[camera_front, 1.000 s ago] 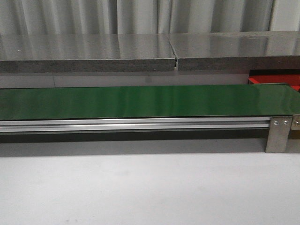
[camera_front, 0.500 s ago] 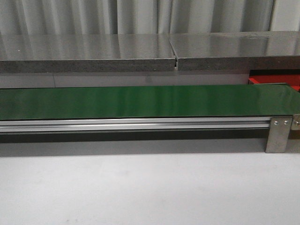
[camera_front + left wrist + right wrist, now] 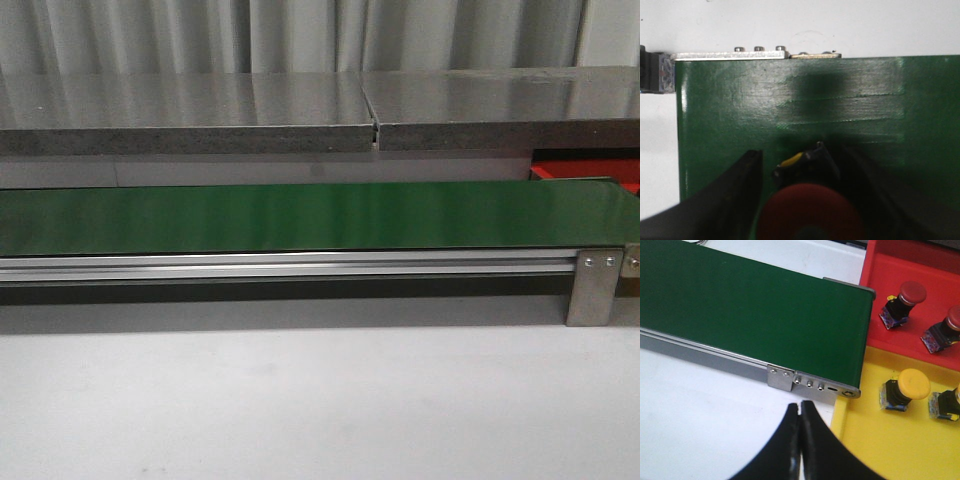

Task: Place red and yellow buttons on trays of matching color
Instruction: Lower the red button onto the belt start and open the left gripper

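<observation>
In the left wrist view a red button [image 3: 810, 212] stands on the green belt [image 3: 740, 110] between the fingers of my left gripper [image 3: 802, 152]. Its dark body has a yellow strip. A sliver of green shows between one finger [image 3: 737, 192] and the cap, so the gripper is open around the button. My right gripper [image 3: 800, 405] is shut and empty over the white table, beside the yellow tray [image 3: 890, 445]. That tray holds two yellow buttons [image 3: 907, 387]. The red tray [image 3: 925, 262] beyond it holds two red buttons [image 3: 905, 300]. Neither arm shows in the front view.
The belt [image 3: 300, 215] crosses the front view, with a corner of the red tray [image 3: 600, 172] behind its right end. A metal bracket [image 3: 812, 382] closes the belt's end near my right gripper. A grey shelf [image 3: 200, 115] runs behind the belt.
</observation>
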### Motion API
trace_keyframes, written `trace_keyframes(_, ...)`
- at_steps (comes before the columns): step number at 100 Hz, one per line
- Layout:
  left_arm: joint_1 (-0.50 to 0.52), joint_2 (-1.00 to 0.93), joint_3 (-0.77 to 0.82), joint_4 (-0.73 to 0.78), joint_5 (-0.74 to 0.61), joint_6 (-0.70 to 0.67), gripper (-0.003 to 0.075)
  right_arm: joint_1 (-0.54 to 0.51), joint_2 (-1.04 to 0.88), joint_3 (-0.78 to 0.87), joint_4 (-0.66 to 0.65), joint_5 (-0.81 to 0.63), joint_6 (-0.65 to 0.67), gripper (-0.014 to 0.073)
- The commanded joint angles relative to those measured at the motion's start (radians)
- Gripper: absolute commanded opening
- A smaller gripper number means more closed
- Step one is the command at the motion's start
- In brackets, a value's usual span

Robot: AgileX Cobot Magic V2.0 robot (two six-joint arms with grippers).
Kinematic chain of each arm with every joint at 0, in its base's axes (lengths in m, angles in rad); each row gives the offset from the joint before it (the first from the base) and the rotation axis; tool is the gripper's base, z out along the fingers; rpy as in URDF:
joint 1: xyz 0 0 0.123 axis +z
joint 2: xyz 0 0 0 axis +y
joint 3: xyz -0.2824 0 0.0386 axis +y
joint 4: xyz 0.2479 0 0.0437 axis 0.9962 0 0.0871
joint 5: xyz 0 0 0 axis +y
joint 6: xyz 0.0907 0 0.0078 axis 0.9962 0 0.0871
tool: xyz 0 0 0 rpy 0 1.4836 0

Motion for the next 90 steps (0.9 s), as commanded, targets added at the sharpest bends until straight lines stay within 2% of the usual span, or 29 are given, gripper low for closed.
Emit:
trace_keyframes(1, -0.008, -0.048, -0.03, 0.0, -0.01, -0.003, 0.0519, 0.001, -0.008, -0.026, 0.008, -0.058, -0.006, -0.0068)
trace_keyframes(6, -0.008, -0.053, -0.03, -0.005, -0.01, -0.003, 0.0585, 0.001, -0.008, -0.026, 0.008, -0.058, -0.006, -0.0068)
trace_keyframes(12, -0.008, -0.064, -0.03, -0.01, -0.01, -0.003, 0.0613, 0.001, -0.008, -0.026, 0.008, -0.058, -0.006, -0.0068)
trace_keyframes(34, -0.008, -0.112, -0.086, -0.074, 0.003, -0.003, 0.061, 0.001, -0.008, -0.026, 0.008, -0.058, -0.006, -0.0068)
trace_keyframes(61, 0.004, -0.117, -0.195, -0.074, 0.036, -0.008, 0.0611, 0.001, -0.008, -0.026, 0.008, -0.058, -0.006, -0.0068)
trace_keyframes(90, 0.162, -0.098, -0.192, -0.066, 0.05, -0.118, 0.061, 0.001, -0.008, -0.026, 0.008, -0.058, -0.006, -0.0068)
